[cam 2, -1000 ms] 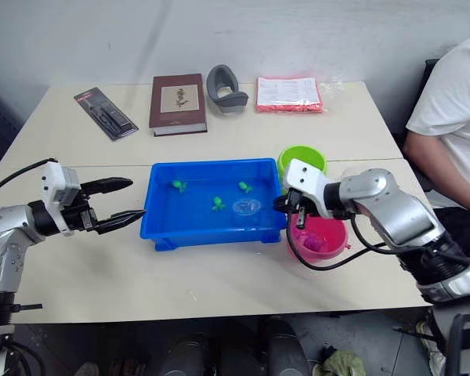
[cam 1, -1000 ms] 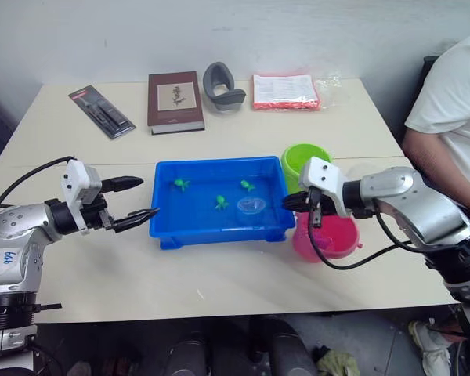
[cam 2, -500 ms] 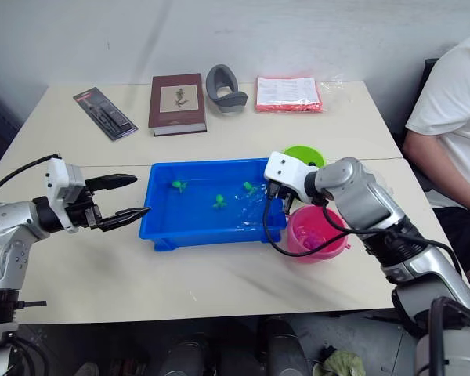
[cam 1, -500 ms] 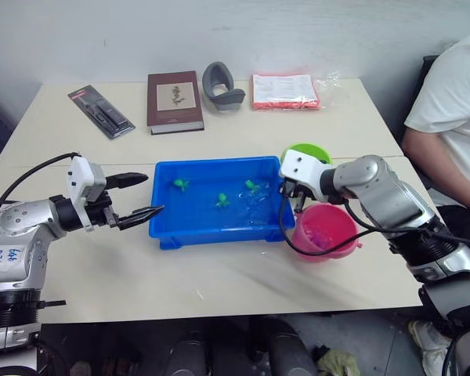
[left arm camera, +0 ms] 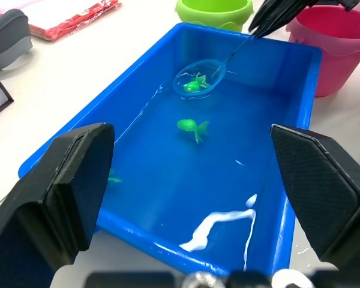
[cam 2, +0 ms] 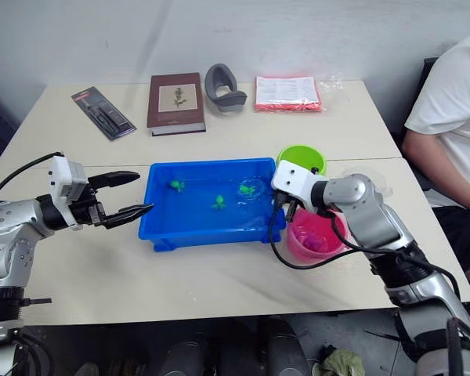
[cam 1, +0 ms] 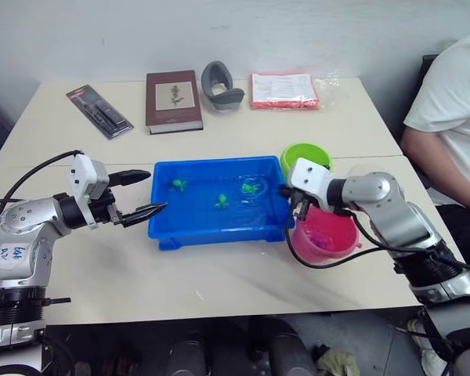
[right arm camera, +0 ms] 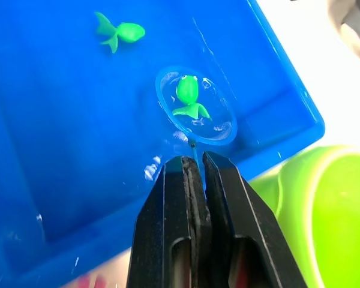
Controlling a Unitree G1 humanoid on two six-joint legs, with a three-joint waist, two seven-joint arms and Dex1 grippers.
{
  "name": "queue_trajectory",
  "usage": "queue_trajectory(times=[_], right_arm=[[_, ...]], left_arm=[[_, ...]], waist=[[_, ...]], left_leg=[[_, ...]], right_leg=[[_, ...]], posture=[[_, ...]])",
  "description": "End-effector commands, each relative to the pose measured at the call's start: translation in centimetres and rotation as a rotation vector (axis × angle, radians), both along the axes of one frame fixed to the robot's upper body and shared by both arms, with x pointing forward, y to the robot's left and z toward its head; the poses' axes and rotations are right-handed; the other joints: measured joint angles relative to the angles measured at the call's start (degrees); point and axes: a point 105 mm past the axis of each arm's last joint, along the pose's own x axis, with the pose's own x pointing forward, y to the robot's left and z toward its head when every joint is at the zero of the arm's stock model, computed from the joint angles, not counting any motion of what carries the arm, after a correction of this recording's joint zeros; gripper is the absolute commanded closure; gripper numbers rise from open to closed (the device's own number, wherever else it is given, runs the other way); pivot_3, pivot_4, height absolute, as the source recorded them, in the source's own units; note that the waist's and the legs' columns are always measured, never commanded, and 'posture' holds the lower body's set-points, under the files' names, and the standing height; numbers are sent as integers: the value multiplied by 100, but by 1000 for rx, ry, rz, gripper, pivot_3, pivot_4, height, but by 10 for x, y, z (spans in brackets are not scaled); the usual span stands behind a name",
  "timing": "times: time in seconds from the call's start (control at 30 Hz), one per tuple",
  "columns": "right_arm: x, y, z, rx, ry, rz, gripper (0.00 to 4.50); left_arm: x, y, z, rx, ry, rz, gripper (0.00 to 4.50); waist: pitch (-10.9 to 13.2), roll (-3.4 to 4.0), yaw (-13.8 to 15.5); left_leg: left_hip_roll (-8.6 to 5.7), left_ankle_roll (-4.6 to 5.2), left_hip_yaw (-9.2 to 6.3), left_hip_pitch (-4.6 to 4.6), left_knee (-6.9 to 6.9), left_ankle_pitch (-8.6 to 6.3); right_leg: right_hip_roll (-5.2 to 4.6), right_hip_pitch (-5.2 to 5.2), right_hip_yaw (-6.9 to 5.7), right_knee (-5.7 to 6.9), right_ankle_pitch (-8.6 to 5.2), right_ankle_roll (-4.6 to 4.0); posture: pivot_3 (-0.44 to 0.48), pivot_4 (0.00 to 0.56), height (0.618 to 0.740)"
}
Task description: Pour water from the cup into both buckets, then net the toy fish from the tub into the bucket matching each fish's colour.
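Beige tabletop (cam 1: 243,129). Along far edge, l to r: black blister pack (cam 1: 99,111) lying at an angle, brown hardcover book (cam 1: 173,100) w/ pale cover panel, grey curved plastic piece (cam 1: 221,85) just beside book, red-edged packet (cam 1: 284,90) in clear wrap. Person in white tee (cam 1: 450,94) seated at r edge.

The right gripper (cam 1: 296,205) hides part of the pink bucket's (cam 1: 327,239) rim. The picture's right edge cuts off the seated person (cam 1: 453,117). The water in the tub (cam 1: 218,229) is barely discernible.
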Motion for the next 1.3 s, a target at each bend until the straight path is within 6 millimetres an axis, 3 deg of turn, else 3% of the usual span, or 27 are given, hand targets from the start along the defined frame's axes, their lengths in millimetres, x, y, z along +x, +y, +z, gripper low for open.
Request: queue_trajectory(times=[0.03,0.33,0.6,0.83,0.97,1.13,1.3], right_arm=[[-10,3,17,5,-96,72,4500],[-43,-2,43,119,-259,215,4500],[-44,-33,56,153,-359,107,4500],[-28,-89,73,2,-566,-39,4500],[-16,-107,73,-89,-630,-79,4500],[-5,-124,77,-297,-844,-61,4500],[-7,-113,66,-546,-1071,126,4500]], left_arm=[[2,-1,8,5,-39,-4,41],[3,-3,10,10,-44,-21,41],[6,-14,11,3,-53,-55,41],[10,-36,22,-45,-89,-117,41],[14,-49,23,-62,-70,-151,41],[18,-59,21,-67,-71,-172,41],[20,-64,22,-72,-77,-183,41]], waist=[[0,0,-14],[0,0,-44],[0,-1,-43],[0,-1,-35],[0,-1,-38],[0,-1,-79],[0,-1,-79]], left_leg=[[0,-1,0,0,0,0],[0,0,-2,1,-1,-1],[-2,-1,2,6,0,0],[-8,0,5,11,-1,0],[-11,0,9,17,-1,1],[-8,-6,27,32,-6,4],[-4,-17,35,39,-11,10]], right_leg=[[2,0,0,-1,0,0],[1,3,-1,-1,0,0],[1,4,5,-3,0,0],[0,6,10,-7,0,0],[-1,9,15,-8,0,0],[4,8,33,-2,0,0],[8,5,46,1,-1,-1]], posture=[[0,150,740],[0,150,740],[0,150,740],[0,150,740],[0,150,740],[0,150,740],[0,150,740]])
